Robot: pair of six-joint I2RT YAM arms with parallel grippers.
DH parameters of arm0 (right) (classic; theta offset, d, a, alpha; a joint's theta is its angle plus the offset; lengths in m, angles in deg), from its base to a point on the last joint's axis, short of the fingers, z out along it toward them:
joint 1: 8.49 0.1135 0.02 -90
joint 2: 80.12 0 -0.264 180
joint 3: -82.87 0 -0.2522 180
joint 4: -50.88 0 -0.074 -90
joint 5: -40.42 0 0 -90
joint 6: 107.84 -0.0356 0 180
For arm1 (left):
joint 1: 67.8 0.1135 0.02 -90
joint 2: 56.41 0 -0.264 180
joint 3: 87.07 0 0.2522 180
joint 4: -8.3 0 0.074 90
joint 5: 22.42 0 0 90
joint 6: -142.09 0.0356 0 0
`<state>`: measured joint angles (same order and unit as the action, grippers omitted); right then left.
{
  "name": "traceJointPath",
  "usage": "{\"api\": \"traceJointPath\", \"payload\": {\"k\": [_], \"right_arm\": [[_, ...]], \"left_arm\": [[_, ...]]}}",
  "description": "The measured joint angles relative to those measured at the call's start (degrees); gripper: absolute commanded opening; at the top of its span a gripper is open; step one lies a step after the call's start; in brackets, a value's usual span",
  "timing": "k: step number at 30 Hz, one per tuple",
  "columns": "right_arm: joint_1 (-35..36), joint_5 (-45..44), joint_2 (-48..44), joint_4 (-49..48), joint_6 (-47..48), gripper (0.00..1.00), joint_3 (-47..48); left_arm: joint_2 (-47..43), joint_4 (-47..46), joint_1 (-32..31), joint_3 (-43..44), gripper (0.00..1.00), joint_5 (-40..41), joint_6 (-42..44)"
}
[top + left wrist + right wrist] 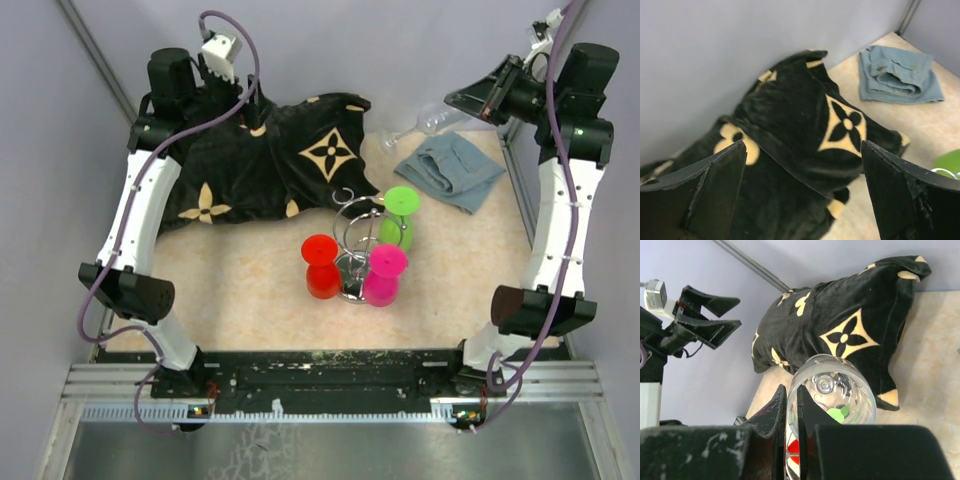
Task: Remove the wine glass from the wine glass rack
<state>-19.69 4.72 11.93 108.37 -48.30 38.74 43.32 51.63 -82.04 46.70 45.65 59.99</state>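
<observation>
Black blanket [270,160] with tan flower motifs on the beige table [240,290], folded blue cloth [450,170] to its right

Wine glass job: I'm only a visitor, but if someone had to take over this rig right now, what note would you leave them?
Left gripper: open and empty, over the black patterned cloth.
Right gripper: shut on the clear wine glass, held in the air at the far right, near the folded blue cloth.
Wine glass rack: mid-table, with a red glass, green glass and pink glass around it.
Done: the clear glass is off the rack.
Left: it is not yet set down; probably lower it to the table and release.
</observation>
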Motion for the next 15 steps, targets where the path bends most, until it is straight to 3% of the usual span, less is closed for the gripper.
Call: {"api": "traceJointPath", "payload": {"k": [6,11,15], "right_arm": [[-1.79,-3.5,-1.57,3.91,3.06,0.0,-0.7],[-6.75,-8.02,-4.74,6.29,5.29,0.0,-3.76],[-10.29,-12.35,-6.58,8.81,7.26,0.0,-4.2]], "left_arm": [[0.02,4.94,1.53,-1.09,1.0,-3.69,-5.42],[-0.09,6.88,5.07,-5.6,1.0,-10.91,-8.35],[-2.23,4.94,6.64,-11.45,1.0,-12.26,-9.27]]}}
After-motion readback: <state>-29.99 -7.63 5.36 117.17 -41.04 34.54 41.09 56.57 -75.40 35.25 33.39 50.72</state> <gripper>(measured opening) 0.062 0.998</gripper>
